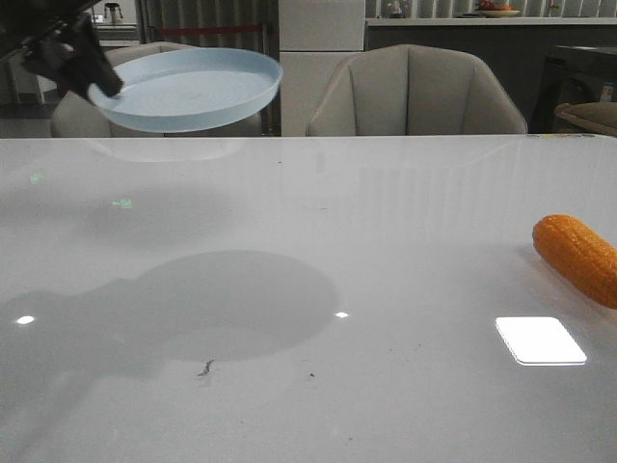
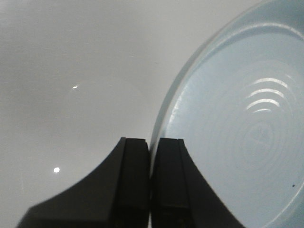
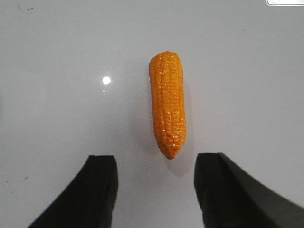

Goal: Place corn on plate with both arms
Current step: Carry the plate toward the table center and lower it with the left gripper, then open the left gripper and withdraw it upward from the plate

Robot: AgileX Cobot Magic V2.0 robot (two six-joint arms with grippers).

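My left gripper [image 1: 96, 85] holds the pale blue plate [image 1: 188, 89] high above the table at the far left, tilted, clamped by its rim. In the left wrist view the two black fingers [image 2: 135, 161] are shut on the plate's edge [image 2: 164, 114], and the left gripper [image 2: 152, 147] shows the plate's hollow to one side. The orange corn [image 1: 578, 258] lies on the white table at the right edge. In the right wrist view the corn [image 3: 167, 110] lies lengthwise just beyond my open right gripper [image 3: 156, 164], its tapered tip pointing into the gap, nothing touching it.
The glossy white table [image 1: 308, 289] carries the plate's large shadow [image 1: 231, 304] at left centre and a flat white rectangle [image 1: 540, 340] near the corn. Two beige chairs [image 1: 415, 92] stand behind the far edge.
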